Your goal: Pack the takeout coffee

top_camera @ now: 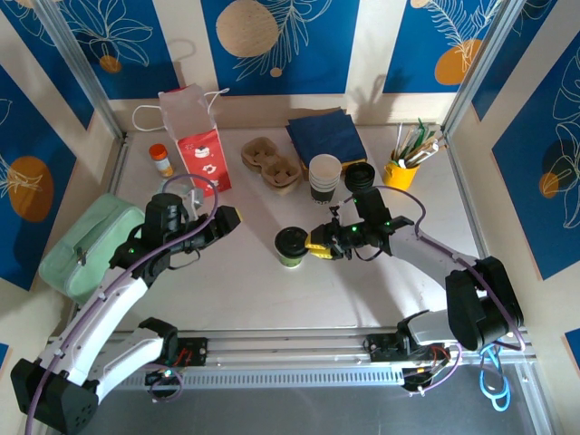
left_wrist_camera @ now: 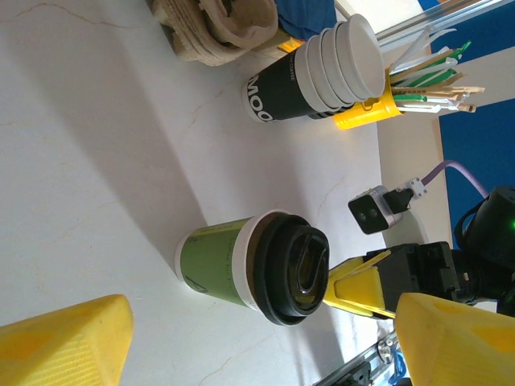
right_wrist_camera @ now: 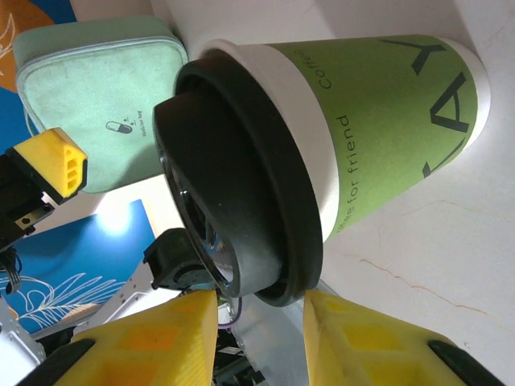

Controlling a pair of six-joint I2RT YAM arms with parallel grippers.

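The takeout coffee (top_camera: 292, 245), a green paper cup with a black lid, stands upright mid-table. In the right wrist view the cup (right_wrist_camera: 386, 121) is very close. My right gripper (right_wrist_camera: 261, 322) is open, its yellow fingers (right_wrist_camera: 161, 338) on either side of the lid's rim, with a gap on at least one side. From above, the right gripper (top_camera: 317, 246) is right against the cup's right side. My left gripper (top_camera: 225, 219) is wide open and holds nothing, a short way left of the cup. From the left wrist, the cup (left_wrist_camera: 233, 269) lies ahead between the spread fingers of the left gripper (left_wrist_camera: 261, 326).
A red and white paper bag (top_camera: 199, 145) stands at the back left beside an orange-capped bottle (top_camera: 161, 159). A cardboard cup carrier (top_camera: 272, 163), stacked cups (top_camera: 324, 177), navy napkins (top_camera: 326, 134) and a yellow stirrer holder (top_camera: 399, 170) line the back. A mint pouch (top_camera: 91, 240) lies left.
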